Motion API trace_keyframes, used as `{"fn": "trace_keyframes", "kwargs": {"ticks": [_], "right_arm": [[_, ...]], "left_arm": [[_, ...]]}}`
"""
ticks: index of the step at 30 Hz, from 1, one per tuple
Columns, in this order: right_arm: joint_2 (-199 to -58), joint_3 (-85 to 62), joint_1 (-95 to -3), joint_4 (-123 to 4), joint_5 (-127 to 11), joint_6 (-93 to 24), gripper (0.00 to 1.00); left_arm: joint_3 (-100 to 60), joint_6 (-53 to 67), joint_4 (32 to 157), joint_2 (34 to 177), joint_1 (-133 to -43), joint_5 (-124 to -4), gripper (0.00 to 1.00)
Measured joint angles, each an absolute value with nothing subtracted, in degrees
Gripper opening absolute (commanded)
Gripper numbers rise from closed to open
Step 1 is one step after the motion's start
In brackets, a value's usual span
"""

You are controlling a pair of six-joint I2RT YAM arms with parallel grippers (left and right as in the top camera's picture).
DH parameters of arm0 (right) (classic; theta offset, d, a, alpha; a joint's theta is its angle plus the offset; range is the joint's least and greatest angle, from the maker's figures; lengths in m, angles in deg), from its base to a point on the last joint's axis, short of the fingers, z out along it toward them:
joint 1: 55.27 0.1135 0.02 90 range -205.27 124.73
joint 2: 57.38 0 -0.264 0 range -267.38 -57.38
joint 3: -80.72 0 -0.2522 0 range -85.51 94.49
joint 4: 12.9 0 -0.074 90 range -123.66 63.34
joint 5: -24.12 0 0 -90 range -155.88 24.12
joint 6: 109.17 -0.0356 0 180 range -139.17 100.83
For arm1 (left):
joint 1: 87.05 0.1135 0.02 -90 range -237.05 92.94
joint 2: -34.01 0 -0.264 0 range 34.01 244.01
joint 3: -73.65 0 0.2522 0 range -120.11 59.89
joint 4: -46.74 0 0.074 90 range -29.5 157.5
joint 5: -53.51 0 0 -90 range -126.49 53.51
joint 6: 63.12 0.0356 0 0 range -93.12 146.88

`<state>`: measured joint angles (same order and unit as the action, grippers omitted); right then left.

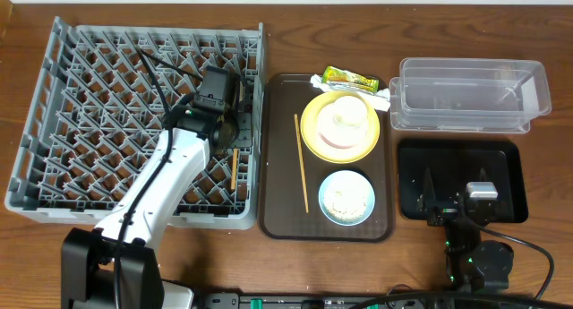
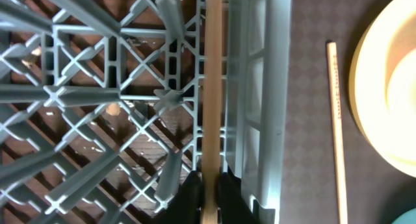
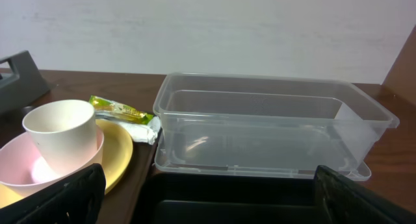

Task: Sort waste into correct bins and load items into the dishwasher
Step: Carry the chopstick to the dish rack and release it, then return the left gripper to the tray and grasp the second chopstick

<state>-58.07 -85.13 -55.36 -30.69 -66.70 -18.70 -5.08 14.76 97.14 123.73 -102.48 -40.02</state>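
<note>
The left gripper (image 2: pixel 209 188) clamps one chopstick (image 2: pixel 212 87), which lies lengthwise inside the rack (image 2: pixel 260 87) along its right wall. The second chopstick (image 2: pixel 336 133) lies parallel on the tray (image 1: pixel 277 201), just right of the rack and nearest this arm.

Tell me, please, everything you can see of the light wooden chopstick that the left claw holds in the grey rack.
The light wooden chopstick is slim, straight and plain, of pale wood. The left claw pinches it near the middle between its black fingers. It runs along the inside wall of the grey plastic dishwasher rack, on the side nearest the dark brown tray, parallel to that wall and above the lattice floor. Whether it touches the lattice cannot be told.
</note>
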Motion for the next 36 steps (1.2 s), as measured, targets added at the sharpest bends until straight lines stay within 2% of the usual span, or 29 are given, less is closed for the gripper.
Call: {"fn": "trace_keyframes", "kwargs": {"ticks": [1, 3, 11, 18, 22, 29, 32, 36], "right_arm": [[-58.07, -85.13, -55.36, -30.69, -66.7, -18.7, 0.99], [-58.07, -85.13, -55.36, -30.69, -66.7, -18.7, 0.99], [-58.07, -85.13, -55.36, -30.69, -66.7, -18.7, 0.99], [-58.07, -85.13, -55.36, -30.69, -66.7, -18.7, 0.99], [-58.07, -85.13, -55.36, -30.69, -66.7, -18.7, 0.99], [-58.07, -85.13, -55.36, -30.69, -66.7, -18.7, 0.99], [-58.07, -85.13, -55.36, -30.69, -66.7, -18.7, 0.99], [-58.07, -85.13, -55.36, -30.69, -66.7, -18.7, 0.99]], "left_arm": [[-5.08, 14.91, 97.1, 123.68, -102.48, -40.24, 0.45], [-5.08, 14.96, 97.08, 123.7, -102.48, -40.63, 0.48], [-5.08, 14.0, 96.9, 123.11, -102.48, -40.85, 0.46], [-5.08, 1.71, 99.85, 116.01, -103.28, -48.48, 0.46], [-5.0, -2.29, 99.18, 115.79, -107.92, -50.32, 0.41], [-4.28, -5.68, 95.48, 122.37, -120.62, -45.29, 0.41], [-4.21, -6.51, 92.71, 125.91, -123.85, -43.13, 0.36], [-4.19, -8.15, 89.69, 130.41, -125.58, -39.67, 0.35]]}}
